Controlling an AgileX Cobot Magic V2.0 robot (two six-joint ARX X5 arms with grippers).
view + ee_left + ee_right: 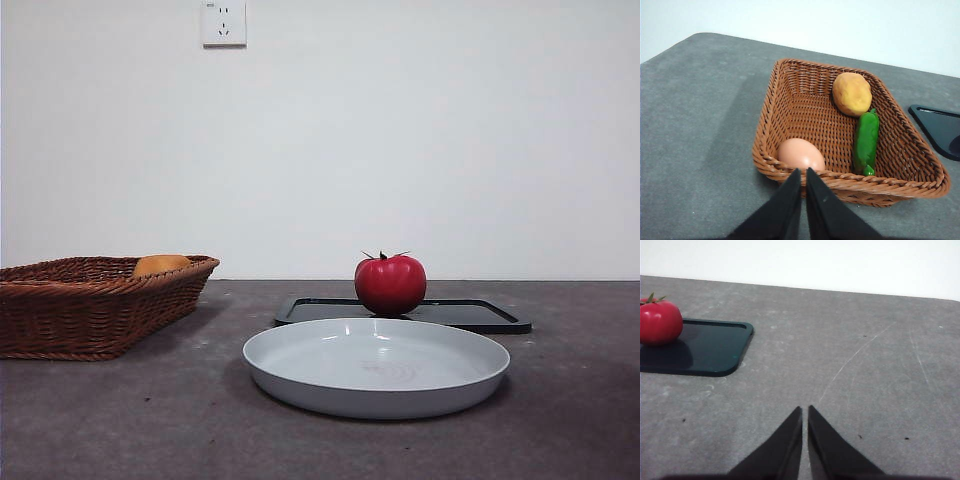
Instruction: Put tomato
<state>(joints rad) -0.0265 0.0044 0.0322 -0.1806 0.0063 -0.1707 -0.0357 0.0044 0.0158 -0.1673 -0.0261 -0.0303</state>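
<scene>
The glossy red tomato (390,284) with a dark green stem stands upright on a flat black tray (480,315), behind a shallow grey plate (300,360). It also shows in the right wrist view (660,322) on the tray (710,347). My right gripper (804,410) is shut and empty over bare table, well apart from the tomato. My left gripper (803,172) is shut and empty, at the near rim of a wicker basket (790,95). Neither arm shows in the front view.
The brown wicker basket (60,310) sits at the left. It holds an orange-yellow round fruit (852,93), a green pepper (866,141) and a pale egg (801,154). A corner of the black tray (940,127) lies beside it. A wall socket (223,22) is behind.
</scene>
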